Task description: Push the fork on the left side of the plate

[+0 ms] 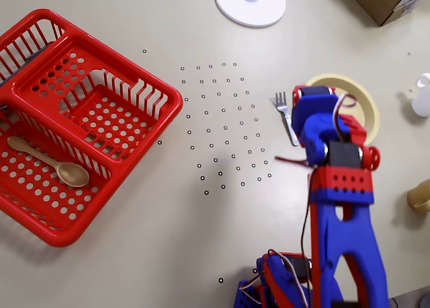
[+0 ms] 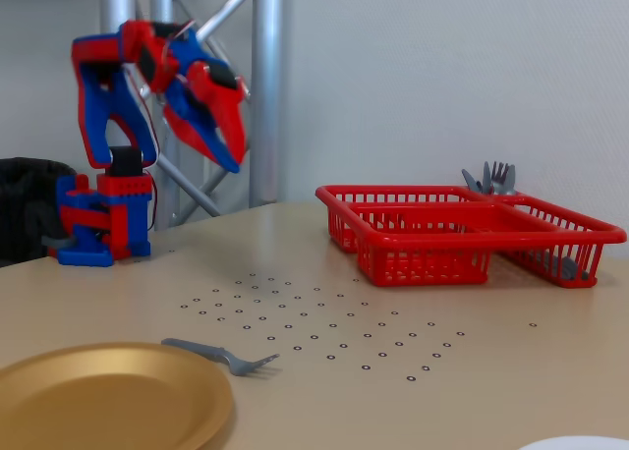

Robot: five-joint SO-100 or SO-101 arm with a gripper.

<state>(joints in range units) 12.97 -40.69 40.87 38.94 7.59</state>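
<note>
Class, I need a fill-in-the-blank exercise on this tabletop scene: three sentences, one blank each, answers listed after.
1. The fork lies on the table beside the ____.
2. The wooden spoon rests inside the red ____.
3. The gripper is raised in the air and holds ____.

Answers: plate; basket; nothing

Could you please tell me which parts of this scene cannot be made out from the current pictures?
- Round pale-yellow plate: the arm hides much of it overhead; the fixed view's bottom edge crops it.
- Gripper: raised high in the fixed view; whether its jaws are parted is unclear.
- Red plastic basket: cut off by the overhead view's left edge.
</note>
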